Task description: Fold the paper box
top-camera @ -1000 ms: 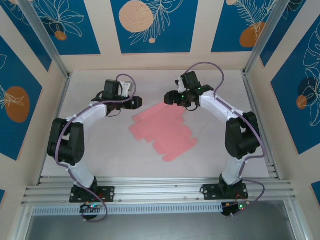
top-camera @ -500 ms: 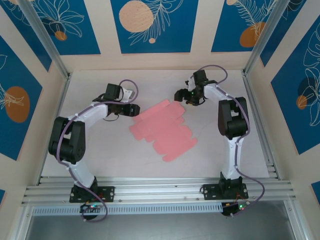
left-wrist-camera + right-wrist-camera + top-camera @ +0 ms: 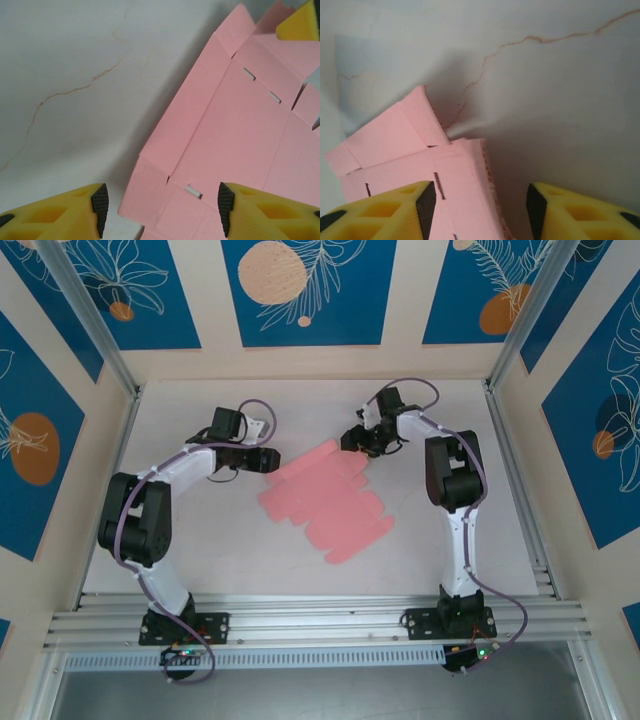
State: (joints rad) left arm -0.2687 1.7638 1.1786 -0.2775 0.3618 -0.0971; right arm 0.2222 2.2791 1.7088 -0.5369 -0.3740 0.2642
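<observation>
**Both arms posted at opposite edges of the flat sheet**

The paper box (image 3: 325,495) is lying unfolded on the tabletop (image 3: 200,550) btwn the arms. The left end effector (image 3: 268,458) is hovering at its left edge and the right end effector (image 3: 352,440) at the far corner. Both have jaws apart, gripping nothing, prob. lining up to lift opposite flaps. Top view is giving the whole outline. Left wrist view is showing slots and creases. Right wrist view is showing the far flap curling up.
</observation>
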